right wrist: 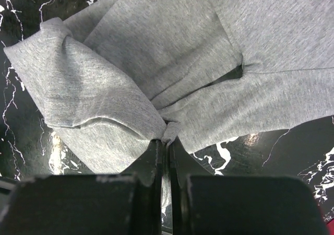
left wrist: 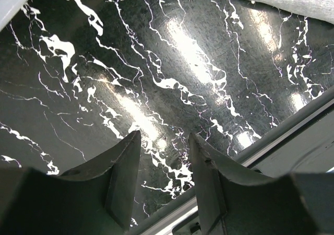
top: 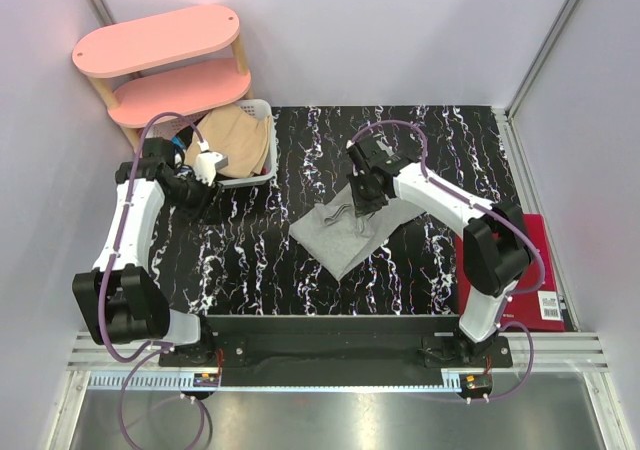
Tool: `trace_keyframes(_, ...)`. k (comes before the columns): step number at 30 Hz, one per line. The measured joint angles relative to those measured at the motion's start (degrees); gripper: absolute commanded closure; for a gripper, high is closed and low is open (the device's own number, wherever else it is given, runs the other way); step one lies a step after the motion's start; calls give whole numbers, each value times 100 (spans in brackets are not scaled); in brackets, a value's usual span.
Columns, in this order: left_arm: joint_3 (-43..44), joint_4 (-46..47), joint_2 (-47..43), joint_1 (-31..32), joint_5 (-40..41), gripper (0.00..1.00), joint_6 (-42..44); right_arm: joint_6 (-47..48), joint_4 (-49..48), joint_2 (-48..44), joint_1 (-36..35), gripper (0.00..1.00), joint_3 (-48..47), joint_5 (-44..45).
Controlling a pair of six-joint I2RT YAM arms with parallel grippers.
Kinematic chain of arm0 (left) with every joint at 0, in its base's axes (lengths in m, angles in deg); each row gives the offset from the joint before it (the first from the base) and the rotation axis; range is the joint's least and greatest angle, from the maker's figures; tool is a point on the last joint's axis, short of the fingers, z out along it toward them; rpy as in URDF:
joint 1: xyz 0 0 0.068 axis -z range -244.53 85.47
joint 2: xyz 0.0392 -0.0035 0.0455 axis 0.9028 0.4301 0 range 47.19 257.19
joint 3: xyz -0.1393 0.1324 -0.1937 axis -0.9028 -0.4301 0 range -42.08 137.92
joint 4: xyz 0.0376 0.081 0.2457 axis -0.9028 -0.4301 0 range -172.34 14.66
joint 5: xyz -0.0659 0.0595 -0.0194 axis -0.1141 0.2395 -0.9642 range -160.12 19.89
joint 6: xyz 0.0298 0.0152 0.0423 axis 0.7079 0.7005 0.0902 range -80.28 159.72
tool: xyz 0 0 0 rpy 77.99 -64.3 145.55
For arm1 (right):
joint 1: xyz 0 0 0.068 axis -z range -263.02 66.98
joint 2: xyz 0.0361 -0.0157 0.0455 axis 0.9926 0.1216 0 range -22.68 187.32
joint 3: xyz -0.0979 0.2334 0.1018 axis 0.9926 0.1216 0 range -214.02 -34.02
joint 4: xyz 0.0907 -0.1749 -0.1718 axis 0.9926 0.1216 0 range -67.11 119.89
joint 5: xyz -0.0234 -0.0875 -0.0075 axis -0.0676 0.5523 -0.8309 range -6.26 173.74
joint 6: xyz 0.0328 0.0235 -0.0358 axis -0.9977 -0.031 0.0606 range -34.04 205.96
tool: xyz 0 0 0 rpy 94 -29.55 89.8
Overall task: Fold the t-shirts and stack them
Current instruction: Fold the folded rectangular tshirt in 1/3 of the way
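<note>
Near the middle of the table point(top: 250, 260), a little toward its right edge, the grey t-shirt point(top: 340, 235) lies partly folded, a rough rectangle set cornerwise to the table's edges. Its middle is bunched up where the right gripper point(top: 362, 205) meets it. In the right wrist view the right gripper point(right wrist: 166, 146) is closed tight on a small pinch of the grey t-shirt point(right wrist: 156, 62), with the two fingers nearly touching and only a nub of cloth showing between them. Layers and a stitched hem overlap there. Which part of the shirt is pinched is hard to make out.

At the far left corner of the table a white basket point(top: 262, 110) holds the tan t-shirt point(top: 235, 135), crumpled. Something dark or blue sits beside it in the basket, mostly hidden by the left arm. The left gripper point(top: 205, 165) is at the basket's near rim, and from above its fingers cannot be told apart. The left wrist view shows the left gripper point(left wrist: 164, 141) with its fingers spread and nothing between them, above bare table. A corner of grey cloth is cut off at the top right of that view.

Beyond the table's far left corner stands a pink shelf point(top: 160, 40). Beside the right edge lies a red flat thing point(top: 545, 270), partly covered by the right arm.
</note>
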Motion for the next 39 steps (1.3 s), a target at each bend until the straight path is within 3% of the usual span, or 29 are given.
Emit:
trace_keyframes(8,17,4,7,94,24,54,-37,7,15,140,234,93,-146,136)
trace_keyframes(12,17,2,37,131,35,54,-44,4,15,267,514,87,-197,144)
trace_keyframes(15,17,2,39,162,37,54,-44,-7,9,474,601,65,-221,142)
trace_keyframes(16,17,4,39,162,37,54,-42,-17,9,557,599,50,-223,142)
trace_keyframes(20,17,2,39,179,44,54,-39,-59,17,835,592,29,-223,249)
trace_keyframes(25,15,4,39,184,55,54,-37,-131,199,1032,638,26,-400,750)
trace_keyframes(33,-48,4,35,195,63,54,-35,-494,645,1163,719,28,-1274,2387)
trace_keyframes(39,-103,2,-2,195,72,54,-26,-461,592,570,503,30,-852,1751)
